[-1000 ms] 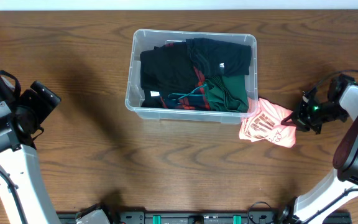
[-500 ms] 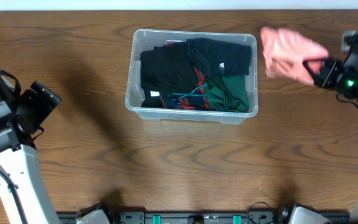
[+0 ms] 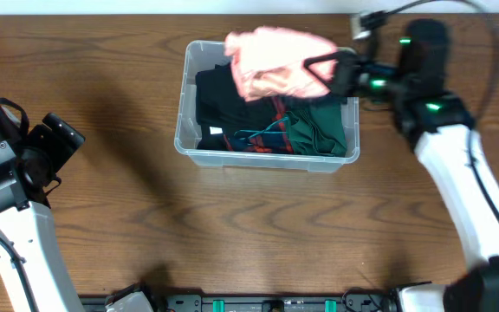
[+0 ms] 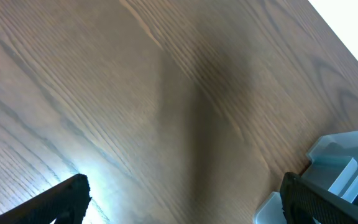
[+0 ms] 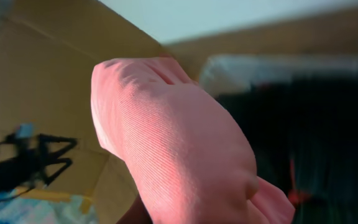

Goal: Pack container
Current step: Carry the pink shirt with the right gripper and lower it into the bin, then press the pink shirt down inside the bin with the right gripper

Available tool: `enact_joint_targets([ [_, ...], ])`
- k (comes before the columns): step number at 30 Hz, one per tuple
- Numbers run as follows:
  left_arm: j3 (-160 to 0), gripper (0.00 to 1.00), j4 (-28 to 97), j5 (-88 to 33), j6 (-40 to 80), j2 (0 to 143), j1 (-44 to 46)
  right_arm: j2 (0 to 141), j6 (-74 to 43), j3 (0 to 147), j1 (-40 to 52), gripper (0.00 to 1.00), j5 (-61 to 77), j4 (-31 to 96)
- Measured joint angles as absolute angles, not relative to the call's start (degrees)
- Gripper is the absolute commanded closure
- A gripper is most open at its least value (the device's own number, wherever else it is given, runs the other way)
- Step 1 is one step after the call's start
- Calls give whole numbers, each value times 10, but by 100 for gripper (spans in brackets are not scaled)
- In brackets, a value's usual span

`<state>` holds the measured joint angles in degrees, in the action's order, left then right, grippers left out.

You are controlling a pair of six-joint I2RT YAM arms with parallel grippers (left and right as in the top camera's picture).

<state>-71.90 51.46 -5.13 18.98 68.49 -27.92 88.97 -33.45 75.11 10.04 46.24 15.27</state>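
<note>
**Pink garment swung from the counter to above the bin**

The pink garment (image 3: 275, 65) is no longer on the counter (image 3: 128, 217). A second ago it lay crumpled just right of the container (image 3: 262, 160), near that bin's front right corner. Half a second ago it was in the air beyond the right wall. Now it hangs over the far half of the bin, above the black garment (image 3: 228, 104) already packed there.

The right end effector (image 3: 329, 74) is clamped on the cloth's right edge, and its arm reaches in across the bin's right rim. In the right wrist view the pink fabric (image 5: 179, 149) fills the middle of the picture, with the dark load blurred behind it.

The container itself has not shifted. It sits toward the far middle of the counter, with a green garment (image 3: 319, 130) in its front right part.

The left end effector (image 3: 55, 143) has not moved either. It is parked well left of the bin with its fingers spread wide and nothing between them.

For the task, the carry looks essentially done — the last loose item on the counter is now over the opening. What likely remains is to lower and let go. The garment droops toward the far rim, so a release a little nearer the middle would seem safer.
</note>
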Motion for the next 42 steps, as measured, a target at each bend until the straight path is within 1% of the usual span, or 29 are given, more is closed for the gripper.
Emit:
enact_joint_targets([
  [5,-719,2,514,-51,190,685,-279,958,-354,748,117,99,328,246],
  [7,-719,2,515,-51,190,685,-279,979,-349,747,115,99,264,259],
  [8,-719,2,514,-51,190,685,-279,983,-345,747,115,97,245,259],
  [9,-719,2,515,-51,190,685,-279,987,-340,746,114,86,227,259],
  [10,-719,2,515,-51,190,685,-279,989,-336,746,115,67,208,260],
  [11,-719,2,515,-51,190,685,-279,989,-332,746,115,57,196,260],
  [12,-719,2,515,-51,190,685,-279,989,-326,746,115,50,187,259],
  [14,-719,2,515,-51,190,685,-279,989,-313,746,115,48,169,259],
  [19,-719,2,515,-51,190,685,-279,980,-281,746,106,48,152,259],
  [23,-719,2,515,-51,190,685,-279,931,-265,747,85,64,164,222],
  [25,-719,2,515,-51,190,685,-279,903,-262,750,82,68,180,196],
  [27,-719,2,515,-51,190,685,-279,875,-263,757,86,69,205,170],
  [29,-719,2,515,-51,190,685,-279,865,-264,763,96,65,221,150],
  [31,-719,2,515,-51,190,685,-279,869,-265,767,116,66,231,133],
  [34,-719,2,514,-51,190,685,-279,907,-265,768,155,70,241,94],
  [37,-719,2,514,-51,190,685,-279,980,-263,768,190,80,248,56],
  [39,-719,2,515,-51,190,685,-279,1033,-263,768,205,84,248,45],
  [42,-719,2,515,-51,190,685,-279,1112,-265,768,213,85,246,39],
])
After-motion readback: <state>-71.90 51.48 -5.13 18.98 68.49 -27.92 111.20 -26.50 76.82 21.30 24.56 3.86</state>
